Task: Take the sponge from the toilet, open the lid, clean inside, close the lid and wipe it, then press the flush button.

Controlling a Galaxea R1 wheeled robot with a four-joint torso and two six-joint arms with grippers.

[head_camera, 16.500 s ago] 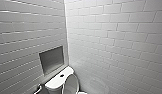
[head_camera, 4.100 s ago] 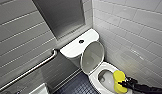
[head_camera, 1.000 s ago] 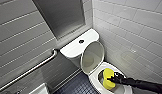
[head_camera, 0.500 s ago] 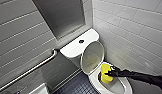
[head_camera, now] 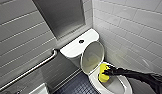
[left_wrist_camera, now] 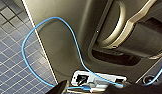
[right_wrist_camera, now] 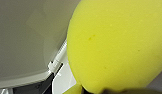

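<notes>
Sponge (head_camera: pixel 103 75), bright yellow and oblong, sits clamped in right gripper (head_camera: pixel 107 73) inside white ceramic toilet (head_camera: pixel 72 48) bowl, oval plastic lid (head_camera: pixel 92 57) raised; best press steadily, sweeping the wall.

There is one white toilet (head_camera: pixel 72 49), with one lid (head_camera: pixel 93 56), one dark round button (head_camera: pixel 81 41) on its tank and one yellow sponge (head_camera: pixel 103 75). The wall carries one metal grab rail (head_camera: pixel 34 67) and one recessed niche (head_camera: pixel 62 17). One dark robot arm (head_camera: pixel 137 75) shows, and one blue cable (left_wrist_camera: pixel 54 17).

black slender right arm (head_camera: pixel 137 74), thin blue cable (left_wrist_camera: pixel 54 17) looping over grey body panel (left_wrist_camera: pixel 55 52) (left wrist), white connector (left_wrist_camera: pixel 83 78)
</notes>
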